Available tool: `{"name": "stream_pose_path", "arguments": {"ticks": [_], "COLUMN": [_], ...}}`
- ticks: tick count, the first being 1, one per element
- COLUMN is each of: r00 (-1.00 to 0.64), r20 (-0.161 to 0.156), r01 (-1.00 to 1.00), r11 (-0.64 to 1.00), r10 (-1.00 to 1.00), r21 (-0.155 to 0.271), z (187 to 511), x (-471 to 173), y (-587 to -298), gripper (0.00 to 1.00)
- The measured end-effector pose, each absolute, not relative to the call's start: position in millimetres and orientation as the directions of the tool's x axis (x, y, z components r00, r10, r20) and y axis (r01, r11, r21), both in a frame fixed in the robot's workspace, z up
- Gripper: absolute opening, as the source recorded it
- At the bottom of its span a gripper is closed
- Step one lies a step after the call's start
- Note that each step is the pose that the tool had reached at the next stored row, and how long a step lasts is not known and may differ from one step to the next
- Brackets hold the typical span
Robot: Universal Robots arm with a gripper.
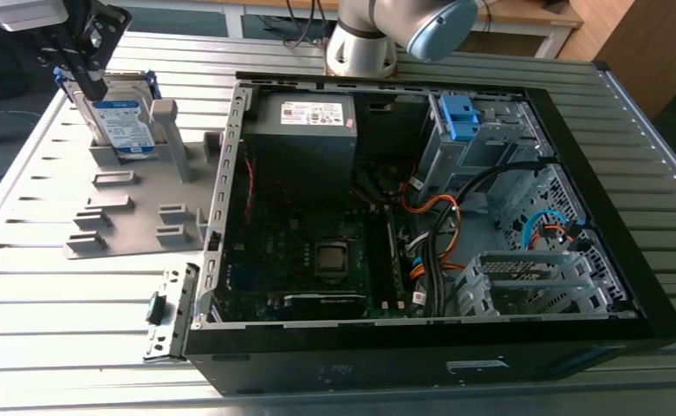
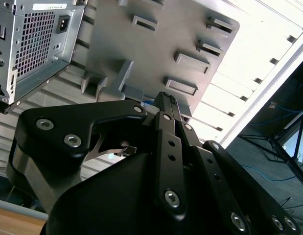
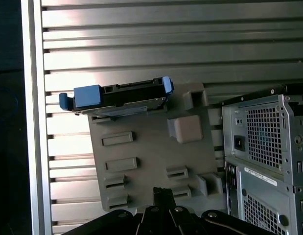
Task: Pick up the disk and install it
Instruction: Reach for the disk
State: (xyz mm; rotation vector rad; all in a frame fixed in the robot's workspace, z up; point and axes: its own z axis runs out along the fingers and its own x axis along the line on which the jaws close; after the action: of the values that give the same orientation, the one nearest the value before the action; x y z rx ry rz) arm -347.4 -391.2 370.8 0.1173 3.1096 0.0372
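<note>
Exterior view, upper left: the gripper [image 1: 84, 80], fingers closed on nothing, hangs by the disk [image 1: 124, 126] standing in a grey holder [image 1: 124, 224].

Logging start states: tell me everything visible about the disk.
The disk is a flat silver-grey metal drive with a white and blue label, edged by a blue plastic carrier. It stands on edge in the grey holder plate at the exterior view's left, outside the computer case. The pincer is at its top edge; contact is unclear.
</note>
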Motion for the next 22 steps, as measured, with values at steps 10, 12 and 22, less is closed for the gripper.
{"name": "stream_pose_path", "arguments": {"ticks": [10, 12, 22], "r00": [-0.997, -0.997, -0.997], "r20": [-0.029, -0.029, -0.029], "r01": [0.075, 0.075, 0.075], "r11": [0.997, 0.997, 0.997], "r10": [0.076, 0.076, 0.076], "r21": [0.025, 0.024, 0.02], "z": [369.3, 369.1, 367.6], "x": [-349.8, -350.3, -352.9], "y": [-391.2, -391.2, -388.5], "gripper": [0.11, 0.11, 0.11]}}
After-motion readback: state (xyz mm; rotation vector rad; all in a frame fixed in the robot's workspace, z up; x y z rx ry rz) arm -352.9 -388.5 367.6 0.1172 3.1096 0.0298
